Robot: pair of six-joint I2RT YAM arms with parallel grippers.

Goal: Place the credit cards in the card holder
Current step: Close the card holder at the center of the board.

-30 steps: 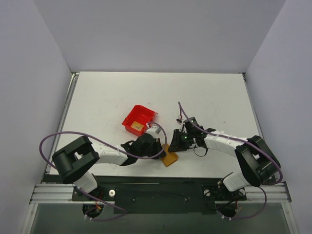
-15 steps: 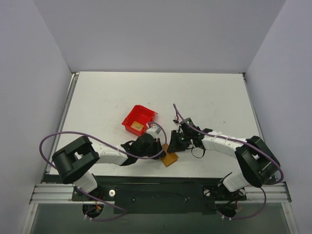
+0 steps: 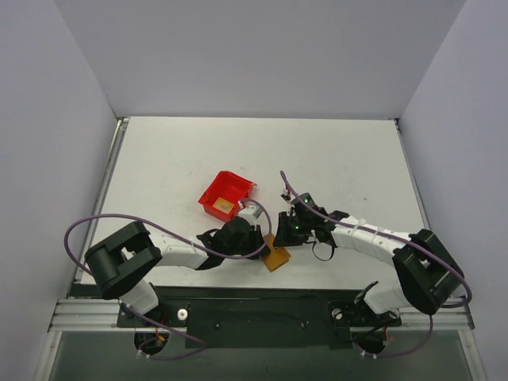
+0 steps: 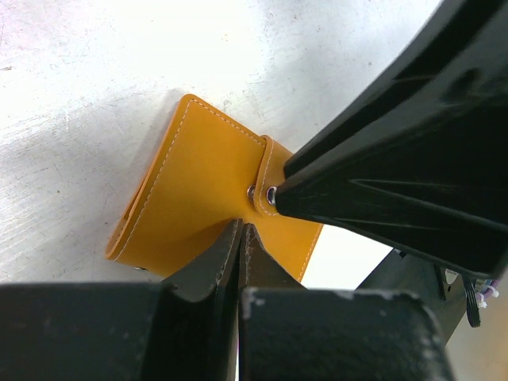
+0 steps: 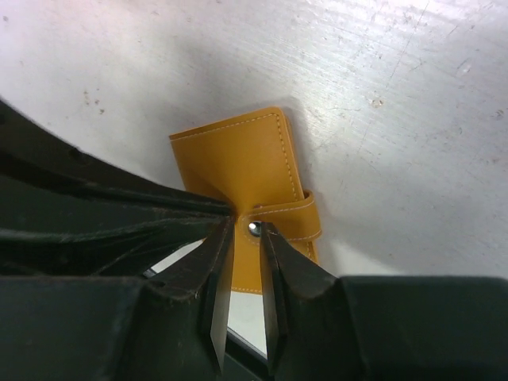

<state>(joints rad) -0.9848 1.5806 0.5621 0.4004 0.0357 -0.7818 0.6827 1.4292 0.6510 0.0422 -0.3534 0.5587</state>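
The card holder [image 3: 276, 257] is a flat orange wallet lying near the table's front edge. It is folded shut, with its tab [image 5: 300, 219] folded over the edge. My left gripper [image 4: 240, 232] is nearly shut, and its tips rest on the card holder's [image 4: 202, 186] face. My right gripper [image 5: 247, 232] stands open by a narrow gap, its tips straddling the snap stud [image 5: 254, 228] at the tab's end. In the top view the two grippers meet tip to tip over the holder. A tan credit card [image 3: 223, 207] lies in the red bin.
The red plastic bin [image 3: 236, 184] stands just behind the left gripper [image 3: 255, 238]. The right gripper's [image 3: 286, 235] purple cable loops above it. The metal rail of the table's front edge runs close below the card holder.
The right gripper's jaws have narrowed, and the right gripper has turned slightly. The left gripper and the holder have not moved.
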